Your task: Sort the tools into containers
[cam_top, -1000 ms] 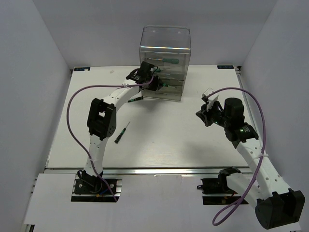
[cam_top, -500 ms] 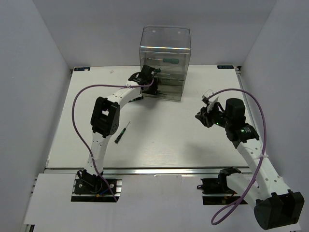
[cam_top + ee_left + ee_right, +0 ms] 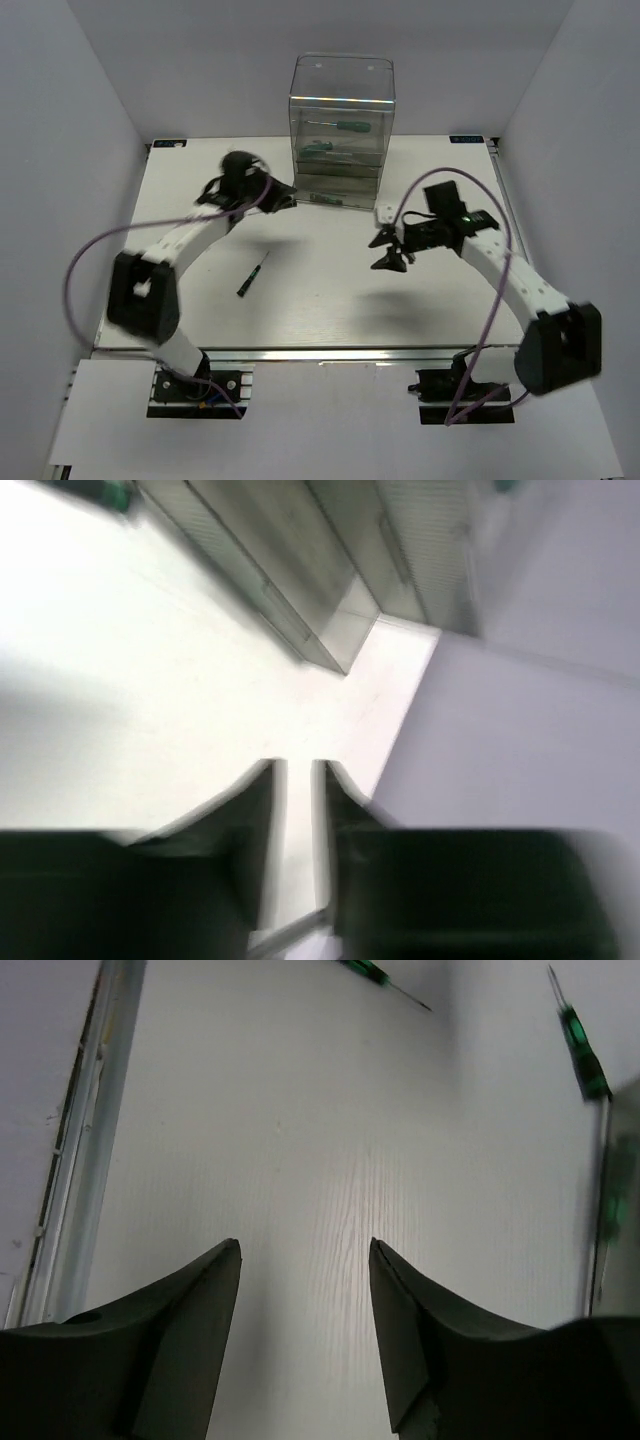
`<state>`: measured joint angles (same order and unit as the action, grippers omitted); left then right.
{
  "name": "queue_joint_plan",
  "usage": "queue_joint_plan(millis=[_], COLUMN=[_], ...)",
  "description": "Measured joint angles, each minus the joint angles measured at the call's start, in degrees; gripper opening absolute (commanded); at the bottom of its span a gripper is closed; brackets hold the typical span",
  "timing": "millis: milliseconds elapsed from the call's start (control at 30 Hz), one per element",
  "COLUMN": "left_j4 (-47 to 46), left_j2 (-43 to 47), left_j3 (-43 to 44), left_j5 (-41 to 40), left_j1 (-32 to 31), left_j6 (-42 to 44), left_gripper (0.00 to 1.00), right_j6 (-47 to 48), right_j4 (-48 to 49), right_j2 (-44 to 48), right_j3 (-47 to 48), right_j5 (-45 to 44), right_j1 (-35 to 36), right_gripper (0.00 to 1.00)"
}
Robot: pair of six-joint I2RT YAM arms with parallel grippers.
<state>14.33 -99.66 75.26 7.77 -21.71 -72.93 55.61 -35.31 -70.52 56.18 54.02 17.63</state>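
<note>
The containers (image 3: 342,95) are stacked drawers in a tall clear box at the back middle, with two green-handled screwdrivers (image 3: 346,126) inside. Its drawer fronts (image 3: 300,570) fill the top of the left wrist view. One screwdriver (image 3: 252,273) (image 3: 385,982) lies loose left of centre. Another (image 3: 582,1045) lies nearer the box, and a blurred green tool (image 3: 322,199) (image 3: 610,1205) sits at the box's foot. My left gripper (image 3: 283,198) (image 3: 298,772) hovers left of the box, blurred, with a narrow empty gap. My right gripper (image 3: 386,258) (image 3: 305,1250) hangs wide open over bare table.
The white table's near edge (image 3: 85,1150) with its metal rail runs down the left of the right wrist view. Grey walls (image 3: 540,740) close in the table on both sides and behind. Purple cables loop along both arms.
My left arm has drawn back from the drawers, down and to the left. My right arm has swung left toward the table's middle and its jaws have spread wide.
</note>
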Motion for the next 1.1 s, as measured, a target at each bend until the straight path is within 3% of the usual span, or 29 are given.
queue_joint_plan(millis=[67,133,200,367,567,700,1100], left_j4=[-4.1,-2.4,2.4,14.7,26.5,32.6,40.3], left_j2=[13.7,25.9,35.0,48.2,52.9,53.8,60.3], left_j3=[-13.2,-21.7,-24.7,-23.8,-21.9,-21.9,-20.4], left_j5=[3.8,5.3,3.6,-2.9,-12.5,-17.2,-24.7], left_j1=[6.3,13.7,18.4,17.4,17.4,17.4,17.4], left_j6=[5.8,11.9,18.4,30.4,35.7,36.8,37.4], left_gripper=[0.64,0.71,0.75,0.8,0.81,0.81,0.83], right_j6=[7.7,11.8,14.8,19.9,22.4,23.9,25.8], right_j4=[-3.1,-3.7,-3.0,-3.6,-6.2,-8.0,-9.3], right_j2=[-8.1,-14.8,-20.3,-34.5,-54.8,-64.9,-70.2], right_j3=[5.7,10.5,13.7,26.0,52.7,65.3,67.3], right_j5=[-0.7,-3.5,-7.5,-15.2,-20.9,-23.1,-26.1], right_j1=[5.6,12.1,19.1,30.7,36.5,39.3,43.8], right_gripper=[0.66,0.72,0.74,0.7,0.65,0.65,0.58])
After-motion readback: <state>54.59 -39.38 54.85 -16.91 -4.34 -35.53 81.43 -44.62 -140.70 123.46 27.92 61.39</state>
